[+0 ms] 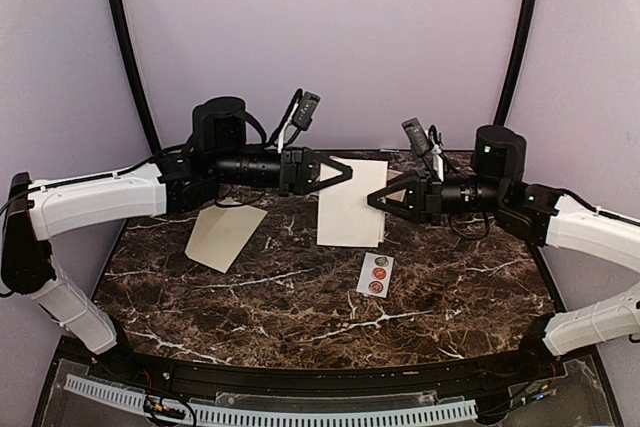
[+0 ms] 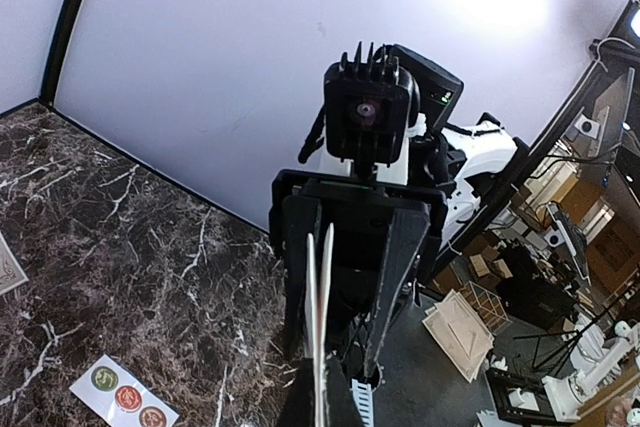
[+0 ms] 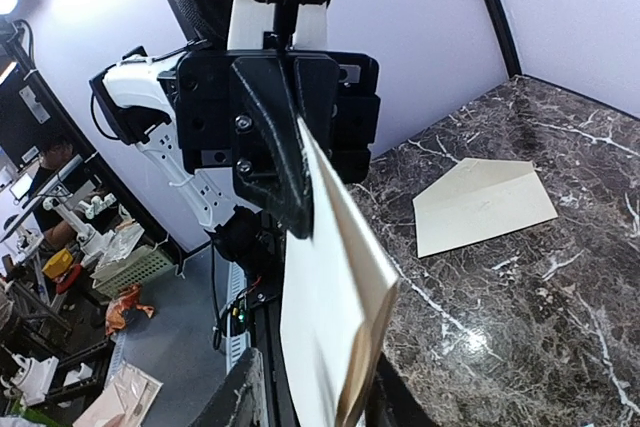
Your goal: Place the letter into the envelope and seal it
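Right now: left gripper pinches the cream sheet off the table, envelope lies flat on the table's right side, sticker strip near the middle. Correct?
No: the top external view shows the envelope flat on the left side of the table. The rest holds: left gripper pinching the cream sheet off the table, sticker strip near the middle.

The table [image 1: 300, 297] is showing dark brown marble laced with white veins. The sticker strip [image 1: 376, 274] is showing white, with round dots in green, red and orange. Left of the strip, the envelope [image 1: 225, 235] is showing plain cream-beige. Behind the strip, the letter [image 1: 352, 202] is showing pale cream between the black left gripper [image 1: 349, 172] and the black right gripper [image 1: 371, 203]. Far behind the strip, the wall [image 1: 320, 47] is showing pale lavender.
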`<act>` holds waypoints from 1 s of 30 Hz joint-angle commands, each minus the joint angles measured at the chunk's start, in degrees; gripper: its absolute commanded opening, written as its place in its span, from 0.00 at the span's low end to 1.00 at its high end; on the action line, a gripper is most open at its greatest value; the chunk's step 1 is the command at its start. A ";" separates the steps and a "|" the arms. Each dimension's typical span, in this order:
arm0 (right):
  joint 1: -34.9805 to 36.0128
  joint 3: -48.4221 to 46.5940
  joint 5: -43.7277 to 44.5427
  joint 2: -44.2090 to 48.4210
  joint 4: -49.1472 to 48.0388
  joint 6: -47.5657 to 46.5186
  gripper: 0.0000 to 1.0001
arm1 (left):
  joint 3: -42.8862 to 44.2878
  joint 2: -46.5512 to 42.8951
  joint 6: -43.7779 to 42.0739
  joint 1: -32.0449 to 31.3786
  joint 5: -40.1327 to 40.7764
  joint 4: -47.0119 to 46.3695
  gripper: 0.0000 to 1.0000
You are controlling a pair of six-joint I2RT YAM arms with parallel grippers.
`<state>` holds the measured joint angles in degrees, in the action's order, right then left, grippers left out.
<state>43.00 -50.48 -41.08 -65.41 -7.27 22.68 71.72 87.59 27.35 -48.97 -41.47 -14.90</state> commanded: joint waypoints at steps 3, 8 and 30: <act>-4.14 5.47 5.15 3.45 -11.08 6.14 0.64 | -2.75 -1.51 5.20 0.36 10.14 -11.10 0.00; -7.89 10.28 7.53 4.44 -20.02 13.40 0.89 | -4.34 -1.42 8.28 0.37 19.66 -16.36 0.00; -9.79 16.20 10.63 -1.07 -37.73 32.49 0.99 | -14.08 4.52 21.23 0.26 35.90 -49.98 0.00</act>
<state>33.26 -35.48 -31.27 -66.70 -38.15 51.22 58.92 91.68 45.74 -48.84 -6.15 -56.53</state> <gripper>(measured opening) 0.986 0.008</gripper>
